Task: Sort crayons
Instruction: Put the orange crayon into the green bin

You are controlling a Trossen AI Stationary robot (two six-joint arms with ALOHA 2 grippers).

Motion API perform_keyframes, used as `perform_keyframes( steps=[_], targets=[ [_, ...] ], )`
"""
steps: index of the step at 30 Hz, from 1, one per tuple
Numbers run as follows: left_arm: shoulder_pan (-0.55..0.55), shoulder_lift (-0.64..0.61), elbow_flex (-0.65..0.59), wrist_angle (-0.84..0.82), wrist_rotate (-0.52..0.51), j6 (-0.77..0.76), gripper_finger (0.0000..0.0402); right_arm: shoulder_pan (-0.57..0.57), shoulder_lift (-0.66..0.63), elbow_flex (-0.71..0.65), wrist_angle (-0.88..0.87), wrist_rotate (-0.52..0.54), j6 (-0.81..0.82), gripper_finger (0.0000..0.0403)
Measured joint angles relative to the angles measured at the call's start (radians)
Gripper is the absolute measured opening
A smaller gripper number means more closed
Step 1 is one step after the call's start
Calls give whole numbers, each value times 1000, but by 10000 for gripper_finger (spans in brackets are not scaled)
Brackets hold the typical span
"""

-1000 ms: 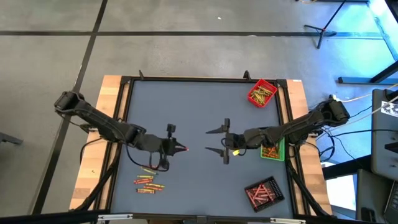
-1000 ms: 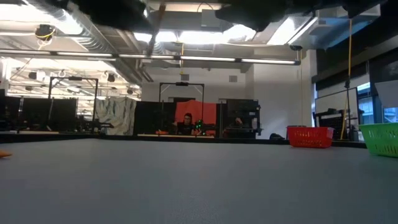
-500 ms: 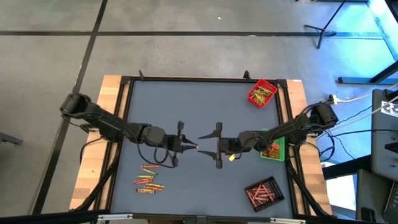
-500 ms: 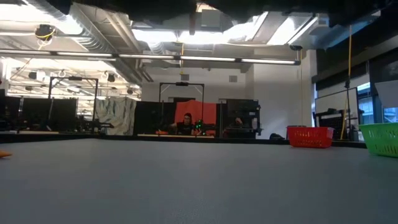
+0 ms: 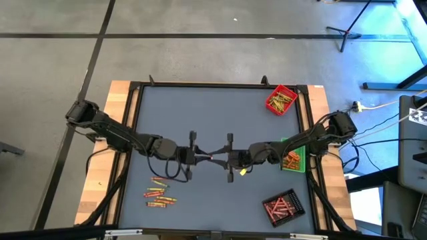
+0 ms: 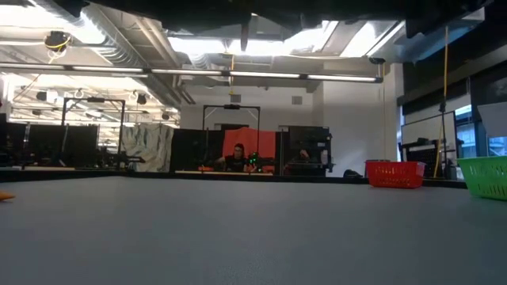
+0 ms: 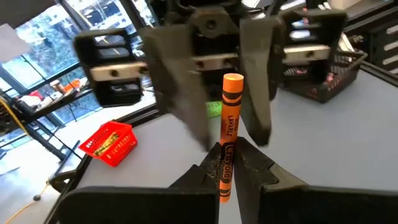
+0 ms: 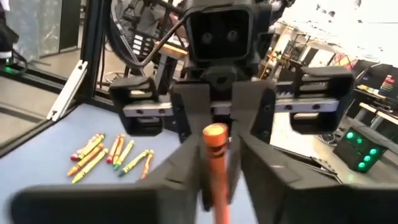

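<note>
Meeting at the frame's centre for a handover, the left gripper [image 5: 205,157] clamps its jaws on a thin orange wax crayon [image 7: 227,134] while the right gripper [image 5: 224,159] closes its half-open jaws around the free end.

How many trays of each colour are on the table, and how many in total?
Red tray: 1
Green tray: 1
Black tray: 1
Total: 3 trays
</note>
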Motion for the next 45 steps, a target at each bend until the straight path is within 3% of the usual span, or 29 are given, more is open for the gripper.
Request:
perform_keyframes(
  steps=[5,11,18,25,31,38,45],
  targets=[
    [0,0,0,-13,-1,-22,10,0,0,0,-24,11,-17,15],
    [2,0,0,-30,19,-55,15,0,0,0,-49,9,-20,43],
    [-2,-8,1,-119,-18,-118,82,2,-22,3,-134,43,-22,12],
    [-25,-90,1,-263,-87,-138,101,56,-176,71,-597,278,126,40],
    [-50,-120,2,-322,-88,-142,100,95,-292,170,-1057,408,406,19],
    [-51,-121,2,-326,-91,-142,100,115,-372,230,-1602,407,883,31],
    [-51,-121,2,-326,-95,-135,100,120,-374,229,-2105,284,1376,27]
  ],
)
